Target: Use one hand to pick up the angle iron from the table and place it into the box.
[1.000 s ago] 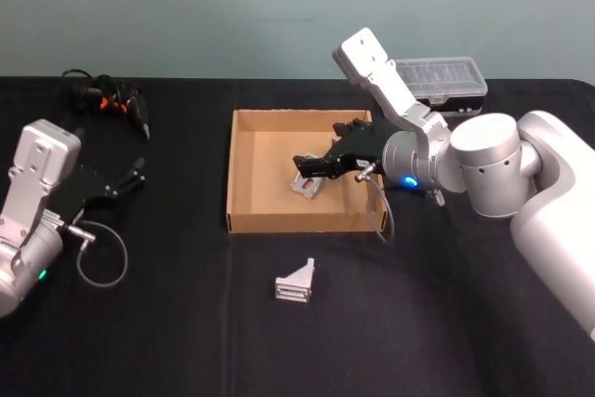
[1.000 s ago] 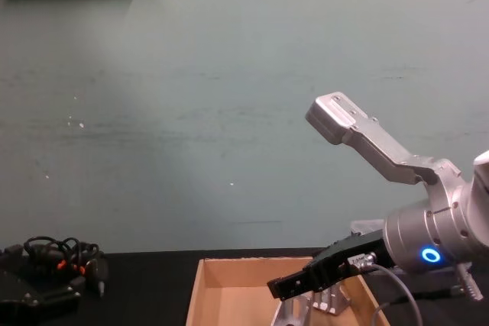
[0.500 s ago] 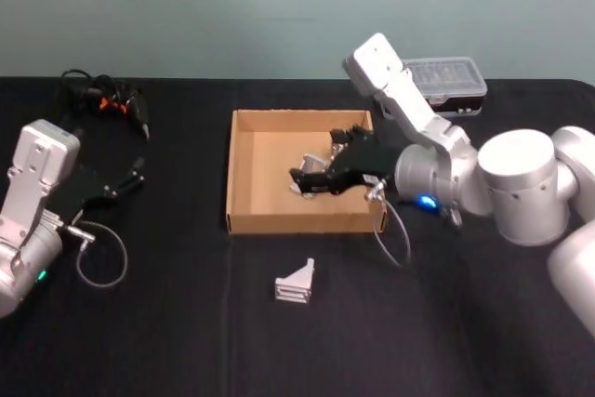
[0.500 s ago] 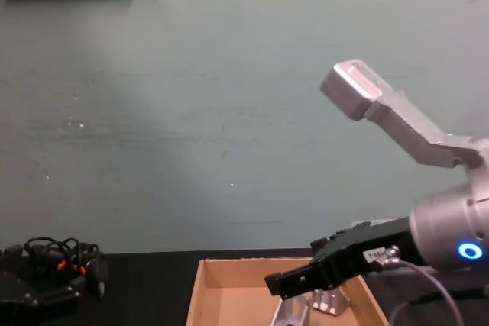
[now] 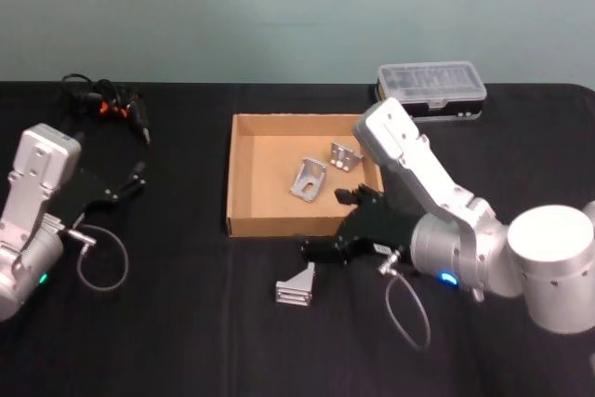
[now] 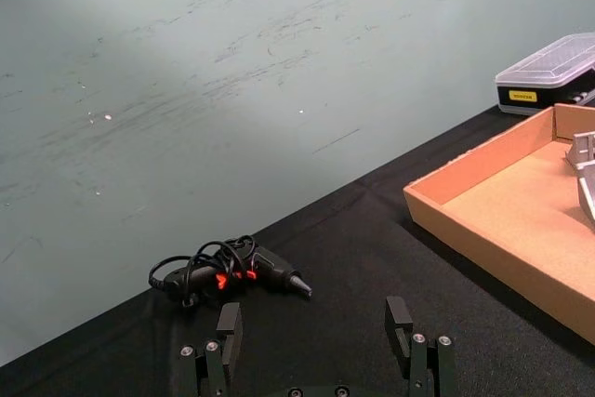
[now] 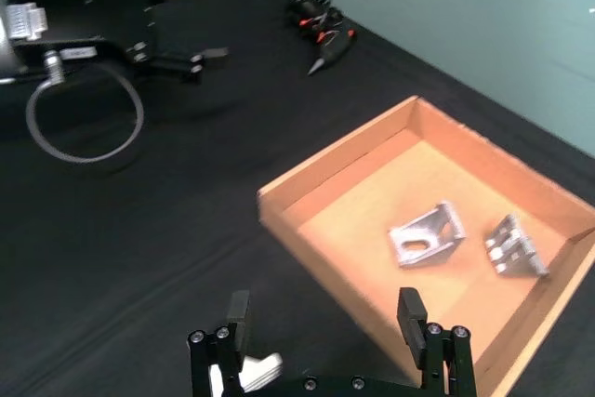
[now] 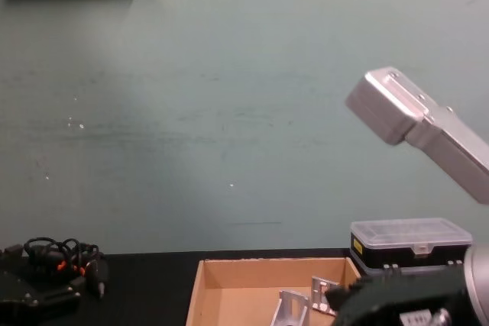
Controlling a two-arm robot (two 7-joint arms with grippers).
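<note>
One silver angle iron (image 5: 296, 284) lies on the black table (image 5: 167, 323) just in front of the tan box (image 5: 230, 174). My right gripper (image 5: 319, 230) hovers open over the box's front wall, one fingertip right above that angle iron. The right wrist view shows the angle iron (image 7: 251, 374) peeking out by one of the fingers (image 7: 239, 309). Two more angle irons (image 5: 310, 179) (image 5: 345, 155) rest inside the box (image 7: 307, 183). My left gripper (image 5: 121, 188) is parked open at the far left, with nothing between its fingers (image 6: 400, 323).
A black case with a clear lid (image 5: 432, 90) stands behind the box on the right. A black tool with a coiled cable (image 5: 107, 104) lies at the back left. Bare table stretches between the left arm and the box.
My right gripper has pulled back out of the box toward the table's front and risen a little beside the loose angle iron. The two irons in the box stay put. The left arm has not moved.
</note>
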